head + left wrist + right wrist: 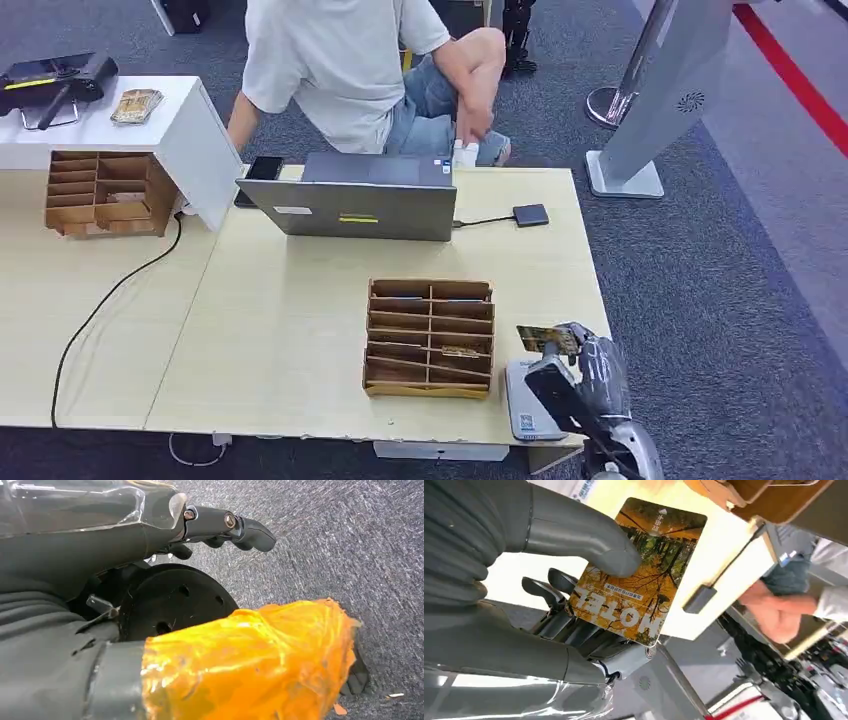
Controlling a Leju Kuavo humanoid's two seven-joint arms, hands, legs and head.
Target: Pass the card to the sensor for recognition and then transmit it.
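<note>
Your right hand (590,372) pinches the glossy rectangular card (639,572), printed with autumn trees, between its thick grey thumb (589,540) and darker fingers, just above the small white sensor box (527,400) at the pale wooden table's (280,330) corner, beside the slotted brown organizer (430,338). Your left hand (230,527) hangs over speckled grey carpet, fingers apart, holding nothing.

You see an orange-and-gold autumn-leaf card (640,575) with white lettering, grey fingers (574,530), brown organizer (430,338), pale wood worktop (280,330).
</note>
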